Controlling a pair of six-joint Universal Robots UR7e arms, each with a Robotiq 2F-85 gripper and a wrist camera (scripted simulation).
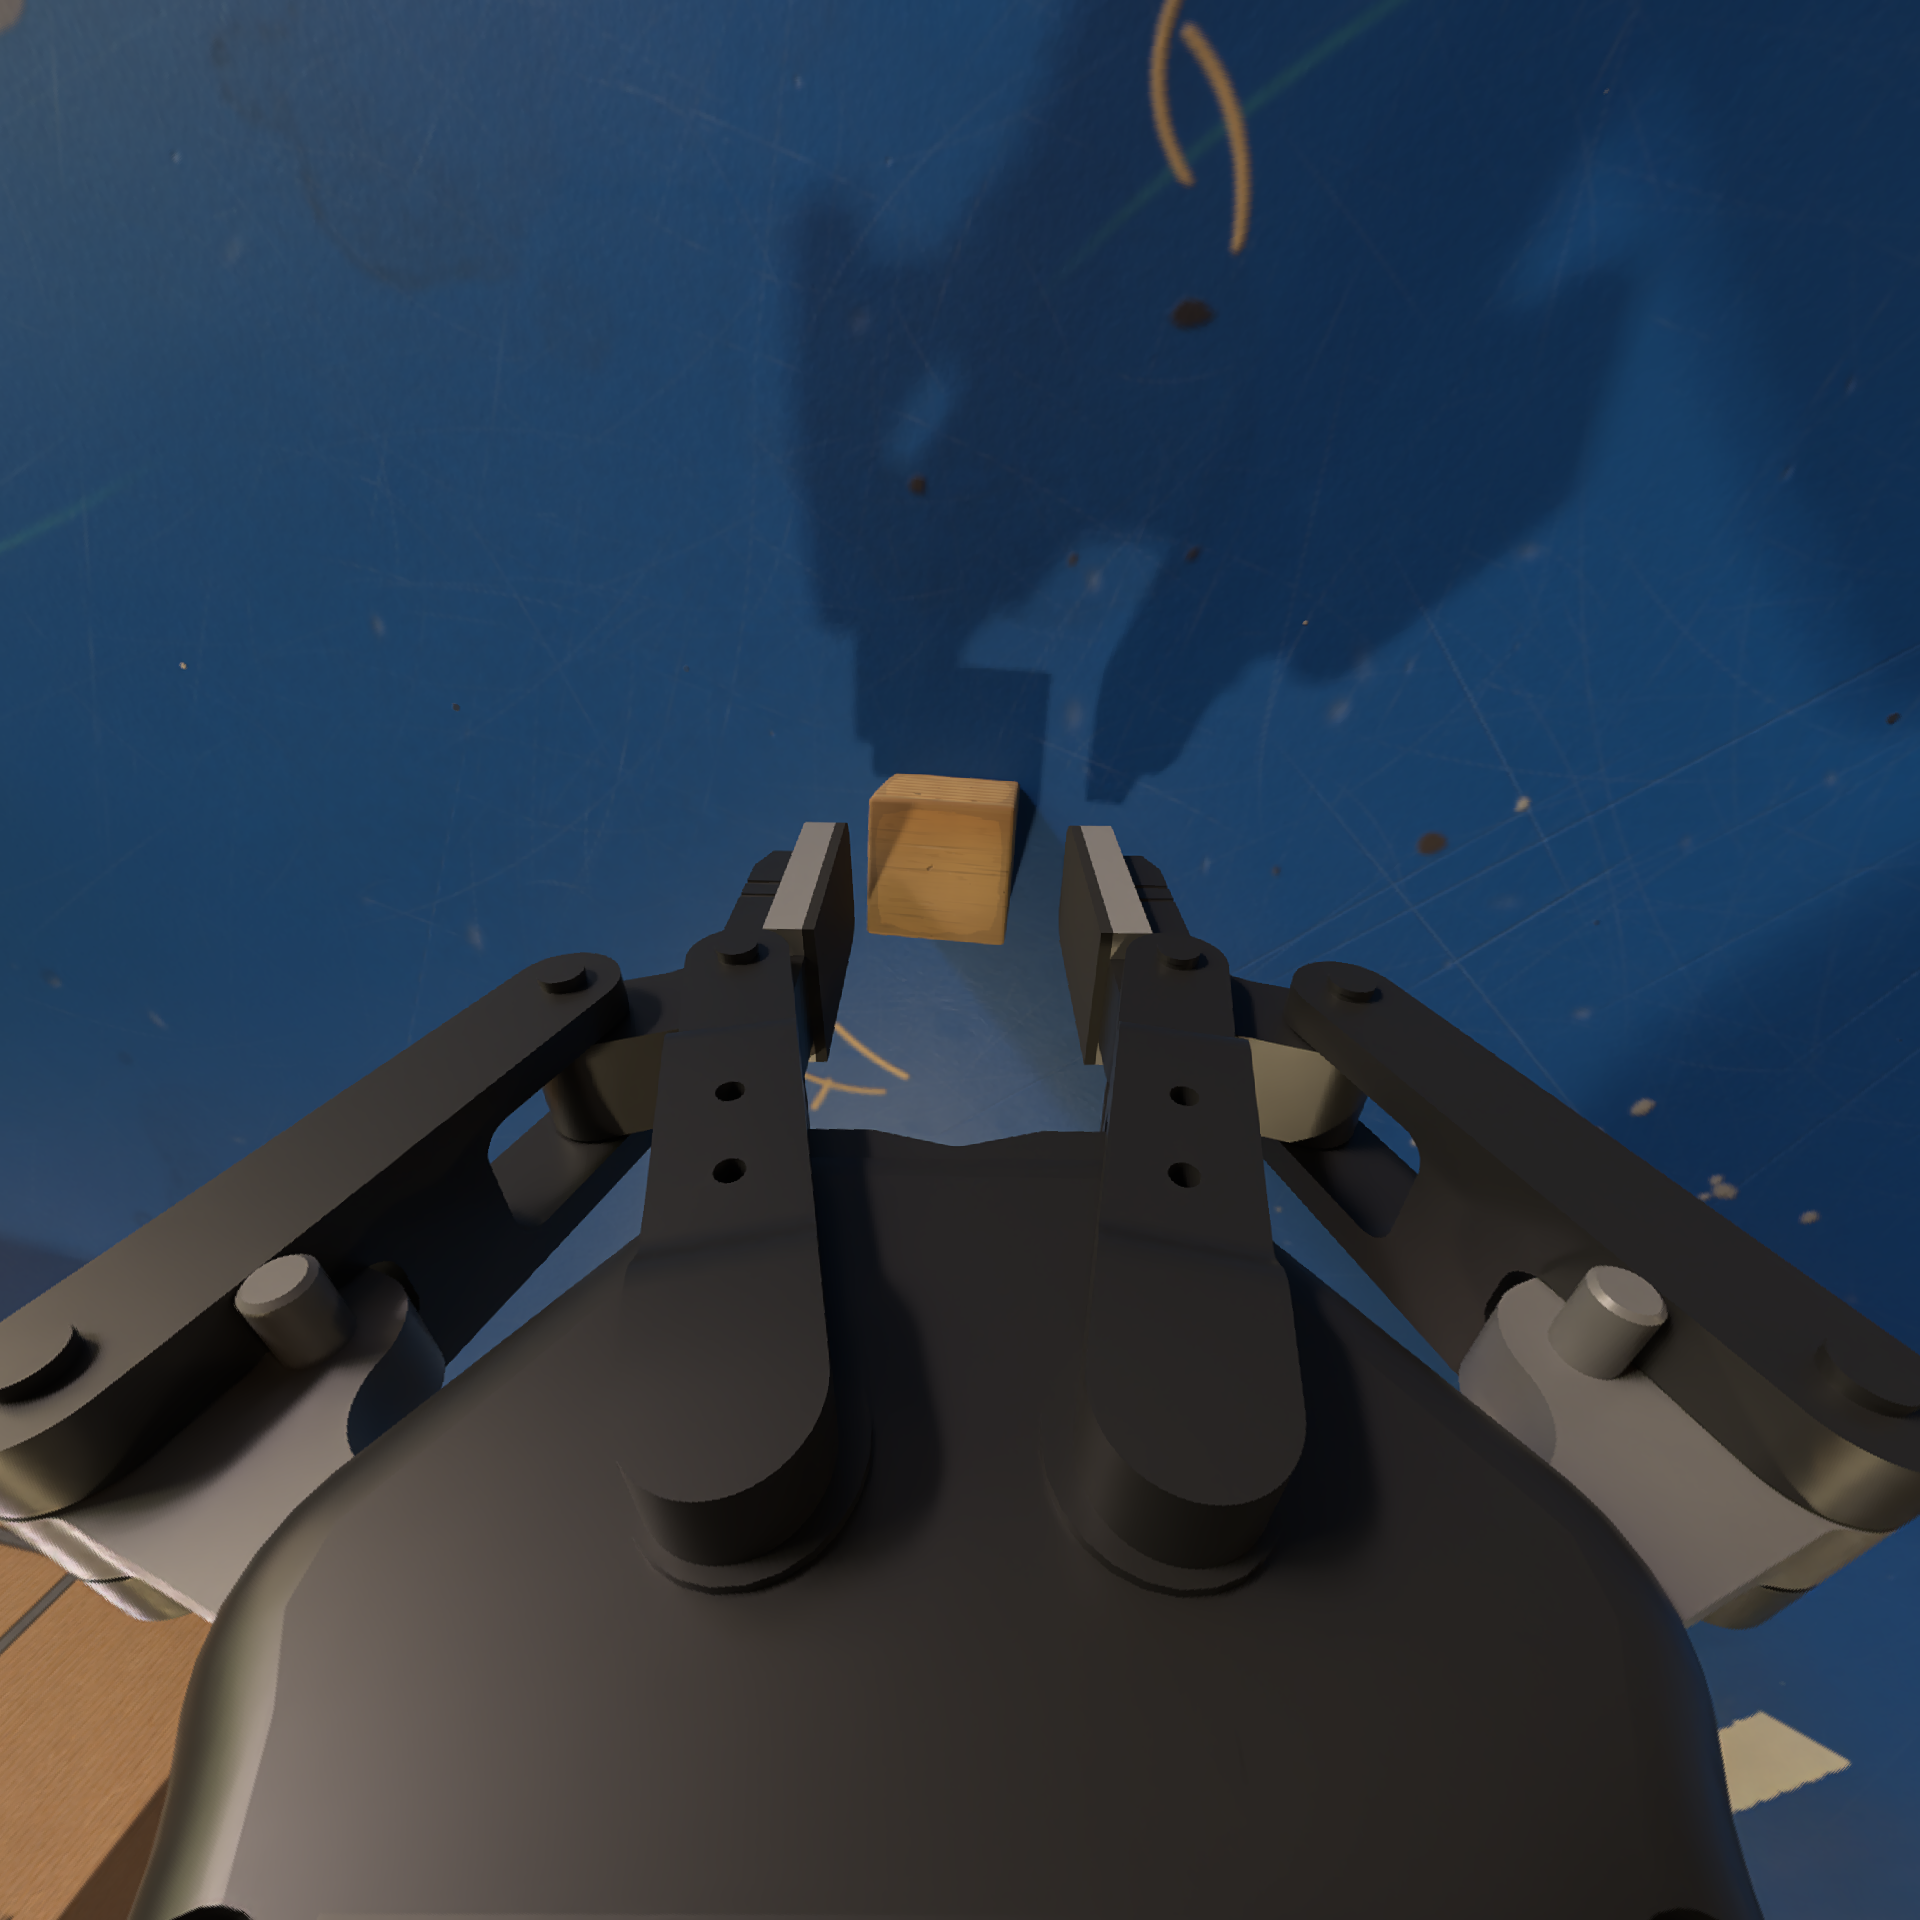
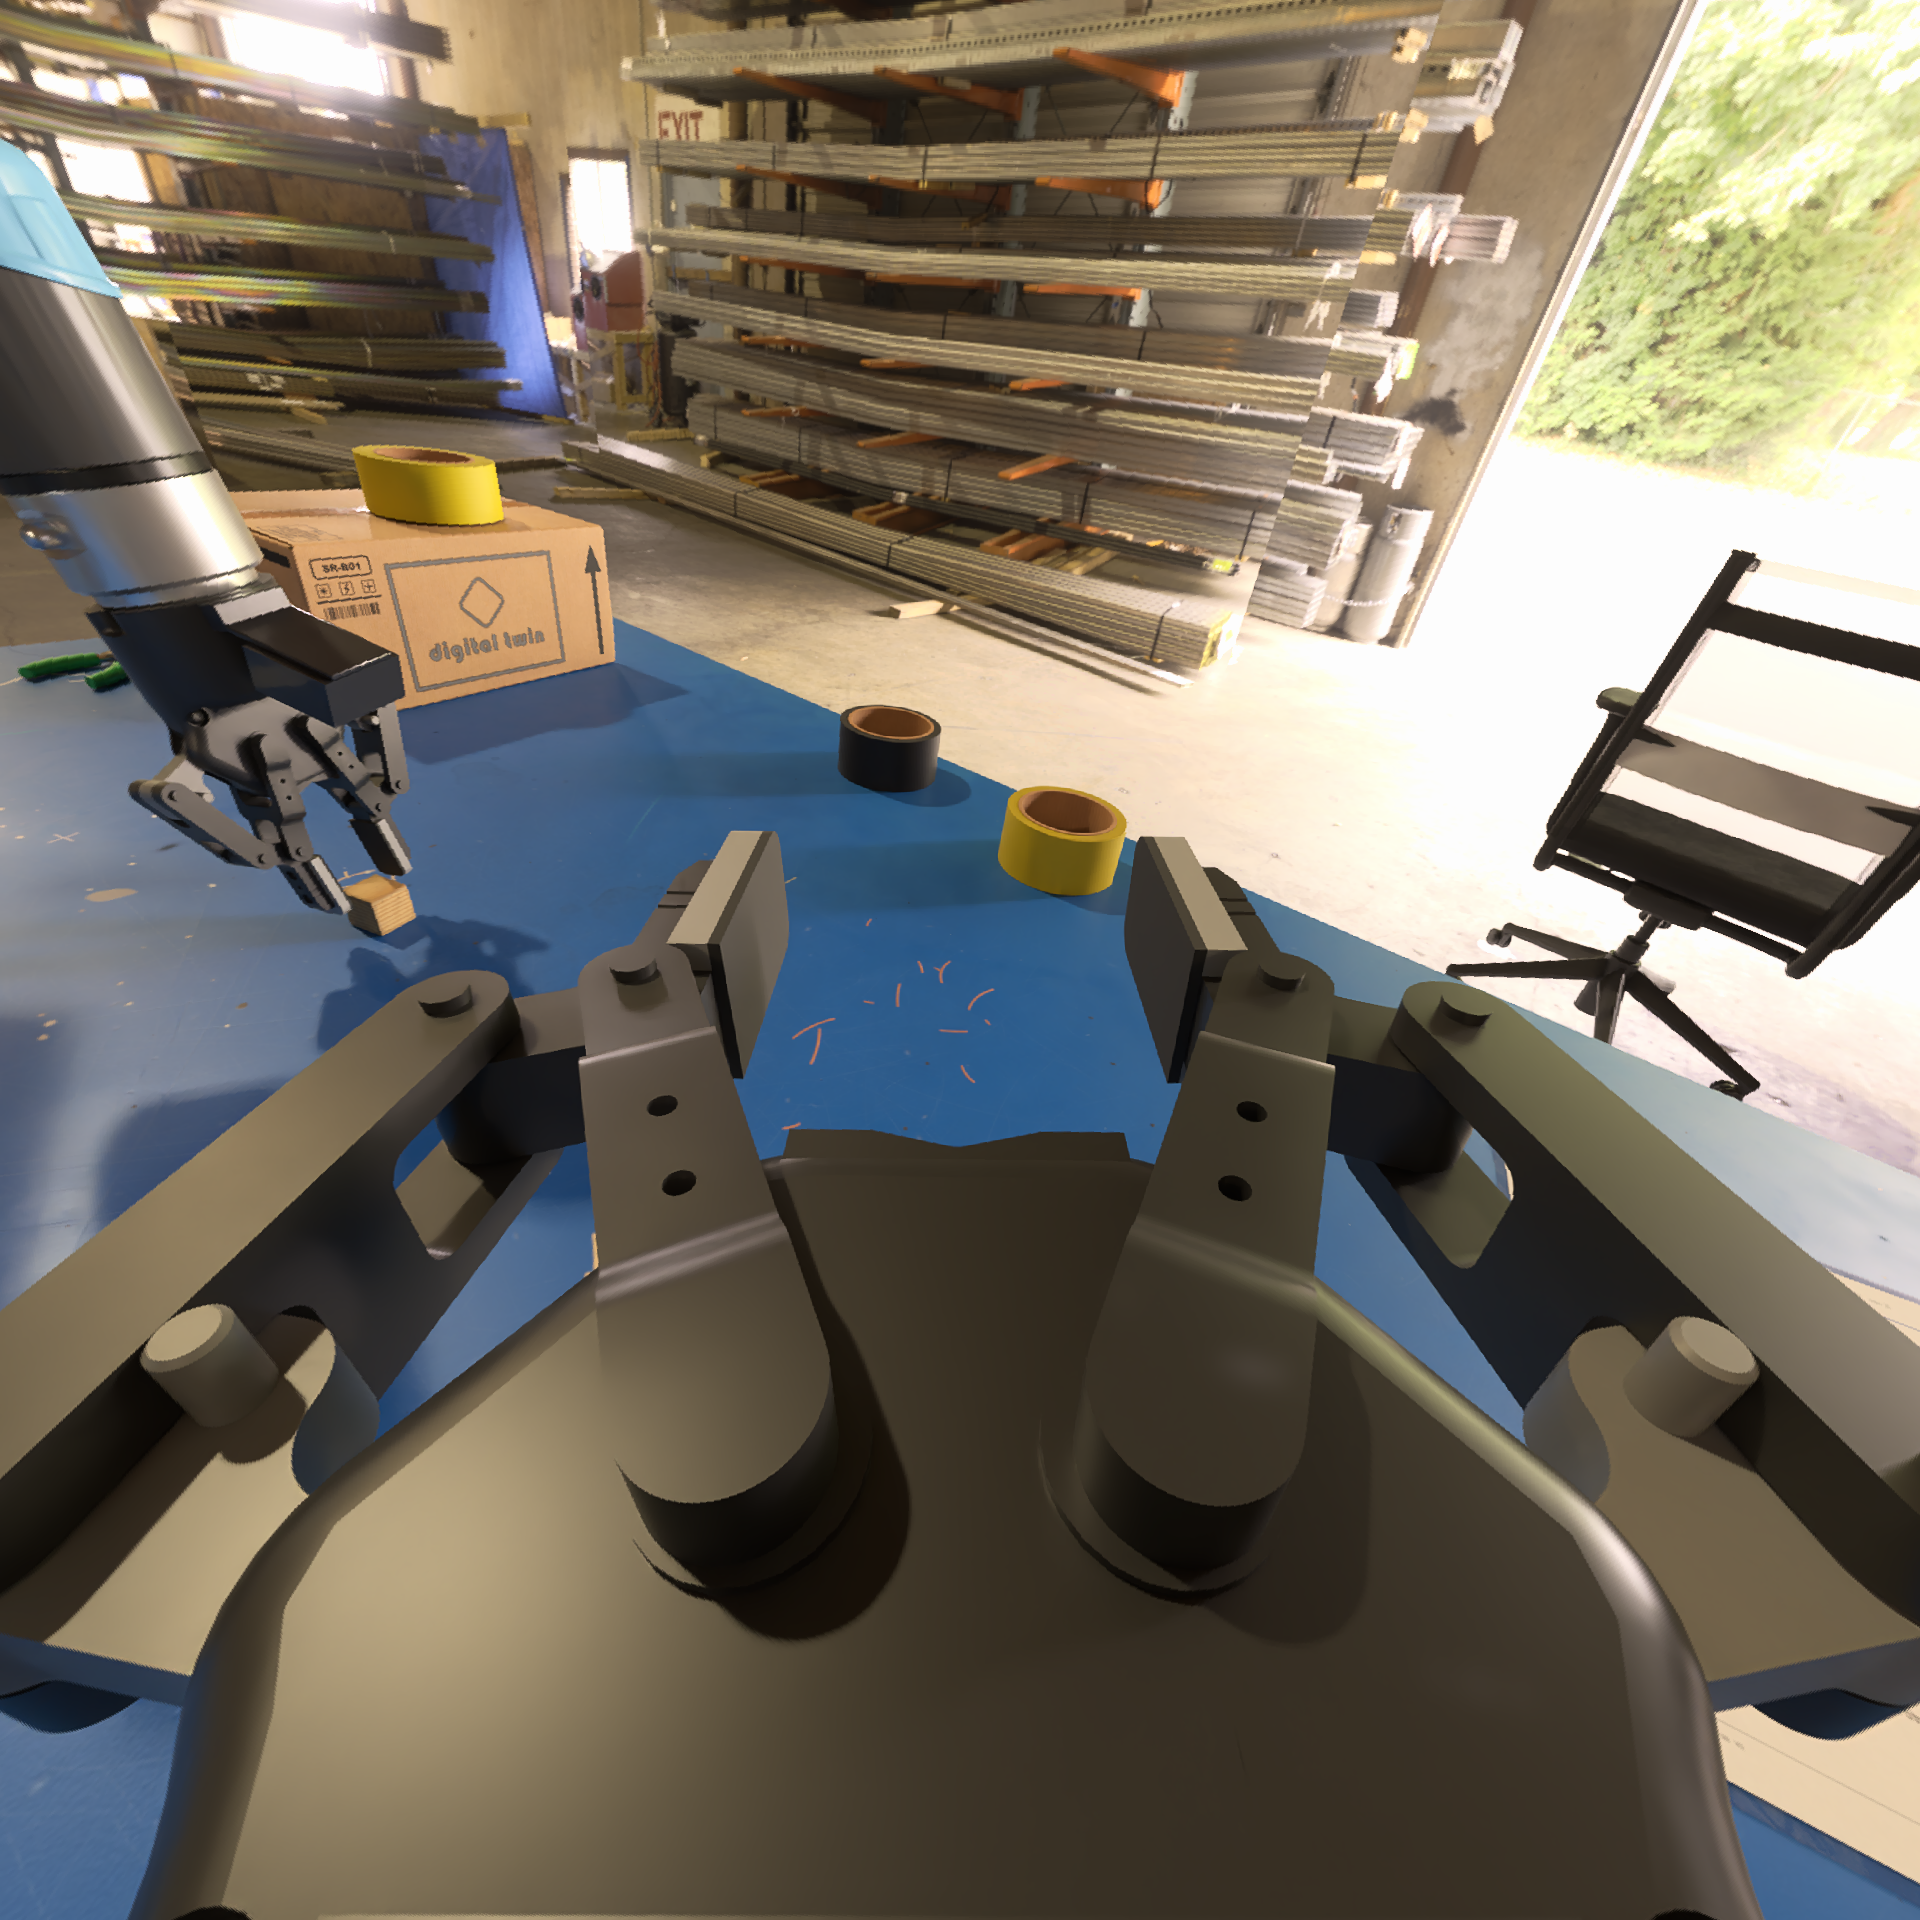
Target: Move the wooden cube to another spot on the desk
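Scuffed blue covers the worktop, matte and crossed with fine pale scratches, dark specks and a few thin orange curls of marking. Our left gripper hangs low over it with its fingers apart, flat dark pads edged in grey metal, and the wooden cube sits on the worktop just beyond and between the tips. We see a narrow gap on the left side and a wider one on the right, so neither pad touches it. That cube is small, pale honey-coloured, with softly rounded edges and faint grain lines running across its near face. Dark shadows of the gripper fall on the blue behind it.

Our right gripper hovers well apart from the cube, its fingers spread wide and holding nothing, over a patch of short orange marks. Past the tips, near the worktop's edge, stand a yellow tape roll and a black tape roll, both with brown card cores. Farther left a cardboard box carries another yellow roll. Off the worktop we see a black mesh-backed office chair and tall racks of long metal stock.
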